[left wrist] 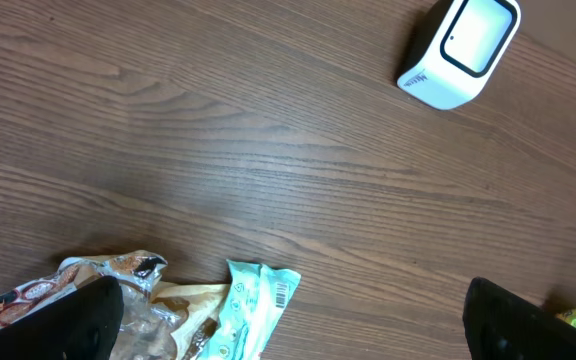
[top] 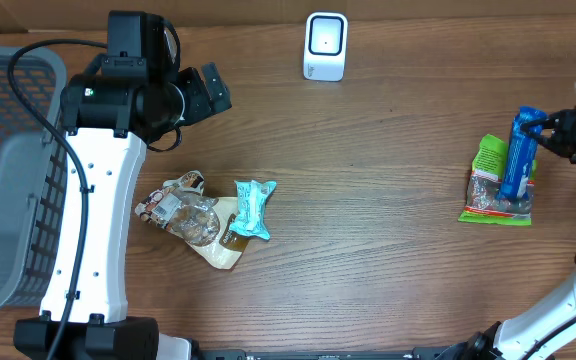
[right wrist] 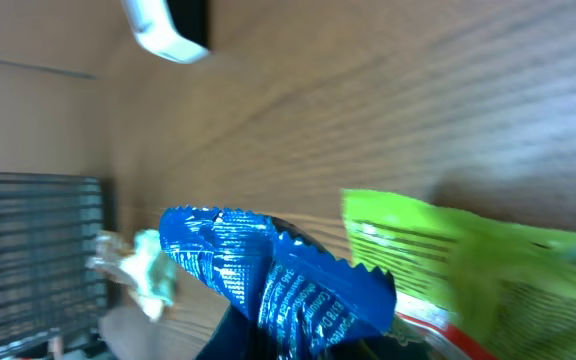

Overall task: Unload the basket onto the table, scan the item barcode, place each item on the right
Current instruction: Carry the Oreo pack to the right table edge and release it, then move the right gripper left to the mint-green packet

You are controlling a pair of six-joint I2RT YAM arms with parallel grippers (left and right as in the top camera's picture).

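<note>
My right gripper [top: 546, 128] is shut on the top end of a blue packet [top: 520, 152], which hangs at the table's right side over a green packet [top: 488, 158]. In the right wrist view the blue packet [right wrist: 278, 270] fills the lower middle, crinkled between my jaws, and the green packet [right wrist: 468, 270] lies behind it. The white scanner [top: 325, 45] stands at the back centre, also seen as a scanner [left wrist: 460, 50] in the left wrist view. My left gripper [top: 213, 90] hovers open at the left, its fingers [left wrist: 68, 325] wide apart with nothing between them.
A pile lies at the front left: a teal packet [top: 253, 207] with a barcode [left wrist: 282, 292] and clear-and-brown snack bags [top: 183, 215]. A grey mesh basket [top: 8, 180] stands at the left edge.
</note>
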